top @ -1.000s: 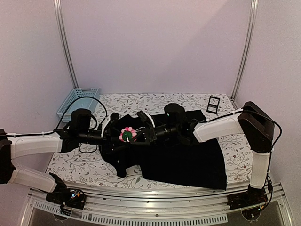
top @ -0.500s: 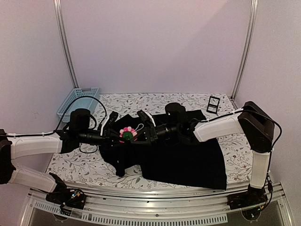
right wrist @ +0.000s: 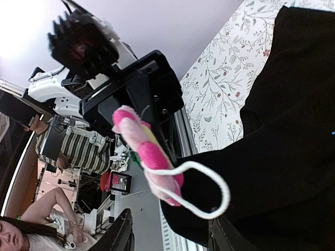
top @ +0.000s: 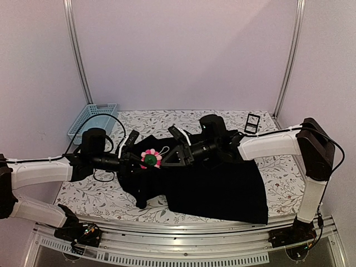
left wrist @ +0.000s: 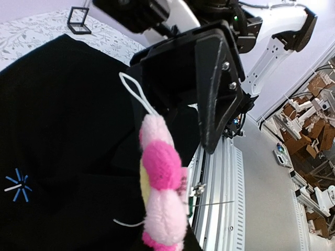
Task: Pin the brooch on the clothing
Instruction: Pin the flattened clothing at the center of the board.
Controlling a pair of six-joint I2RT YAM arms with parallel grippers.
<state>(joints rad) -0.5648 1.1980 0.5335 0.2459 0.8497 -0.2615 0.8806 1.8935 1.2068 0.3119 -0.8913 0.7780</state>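
Note:
The brooch (top: 150, 159), a pink-petalled flower with a green centre, hangs in the air over the left part of the clothing (top: 222, 186), a black shirt spread on the table. My left gripper (top: 143, 160) is shut on it from the left. In the right wrist view the brooch (right wrist: 149, 151) sits against the left gripper's black fingers (right wrist: 157, 78), its white loop (right wrist: 209, 193) dangling. My right gripper (top: 174, 156) stands open just right of the brooch, touching nothing. The left wrist view shows the brooch (left wrist: 162, 193) edge-on with its pin needle (left wrist: 212, 202) sticking out, and the shirt's blue star emblem (left wrist: 17, 185).
A blue basket (top: 92, 119) stands at the back left and a small black stand (top: 252, 123) at the back right, both on the floral tablecloth (top: 100, 194). A metal rail (top: 183, 236) runs along the near edge.
My right gripper has opened, let go of the brooch and drawn back to the right. My left gripper has shut on the brooch and now holds it alone.

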